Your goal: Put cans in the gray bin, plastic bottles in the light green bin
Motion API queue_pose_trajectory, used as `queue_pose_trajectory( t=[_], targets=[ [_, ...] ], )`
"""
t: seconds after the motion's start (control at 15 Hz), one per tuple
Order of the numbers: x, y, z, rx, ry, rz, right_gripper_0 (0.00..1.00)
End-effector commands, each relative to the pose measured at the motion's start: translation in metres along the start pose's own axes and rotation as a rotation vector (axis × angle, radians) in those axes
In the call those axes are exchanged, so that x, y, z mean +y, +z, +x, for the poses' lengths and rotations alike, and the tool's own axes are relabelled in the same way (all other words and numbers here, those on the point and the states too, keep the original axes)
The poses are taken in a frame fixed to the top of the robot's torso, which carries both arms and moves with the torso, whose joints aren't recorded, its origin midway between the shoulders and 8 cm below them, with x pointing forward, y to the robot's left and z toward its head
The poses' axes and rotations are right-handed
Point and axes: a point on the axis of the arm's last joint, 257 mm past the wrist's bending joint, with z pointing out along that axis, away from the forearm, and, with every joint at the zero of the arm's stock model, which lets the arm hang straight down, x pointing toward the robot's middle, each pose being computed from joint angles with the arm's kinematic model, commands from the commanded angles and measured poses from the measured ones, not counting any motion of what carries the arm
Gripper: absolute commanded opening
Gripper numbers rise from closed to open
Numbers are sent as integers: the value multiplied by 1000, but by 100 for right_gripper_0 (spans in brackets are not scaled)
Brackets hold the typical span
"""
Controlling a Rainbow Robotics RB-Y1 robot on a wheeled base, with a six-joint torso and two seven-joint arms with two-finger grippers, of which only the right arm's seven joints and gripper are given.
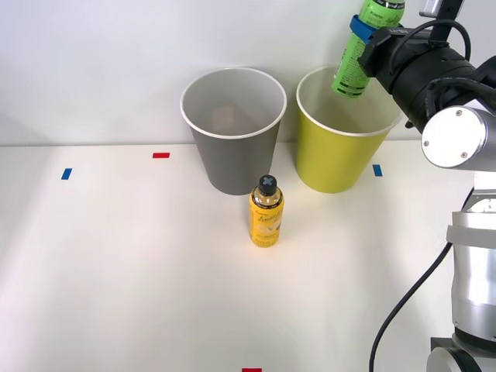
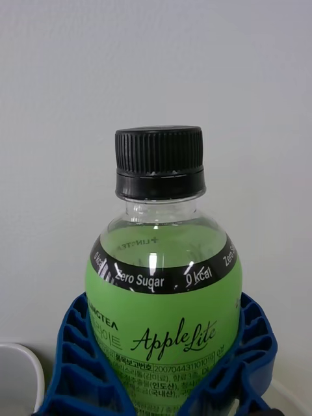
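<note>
A green plastic bottle with a black cap hangs tilted in the air. My right gripper is shut on it, and its blue ribbed fingers clasp the label on both sides. The bottle's lower end is over the mouth of the light green bin, at the back right of the table. The gray bin stands just left of it, and I see a faint brownish patch inside. A small yellow bottle with a dark cap stands upright in front of the two bins.
The bins stand close together against the white back wall. Small blue and red tape marks lie on the white table. My right arm and its cable occupy the right edge.
</note>
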Motion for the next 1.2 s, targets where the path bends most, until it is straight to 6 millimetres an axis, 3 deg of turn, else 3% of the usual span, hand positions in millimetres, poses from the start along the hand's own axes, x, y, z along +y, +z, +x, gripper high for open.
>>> queue_pose_trajectory(
  t=[0.07, 0.67, 0.87, 1.2],
  targets=[
    [8, 1, 3, 5, -6, -14, 100],
    [28, -4, -2, -9, -41, -66, 100],
    [40, -34, 3, -22, -6, -112, 100],
    [46, -99, 21, -67, 27, -114, 100]
  ],
)
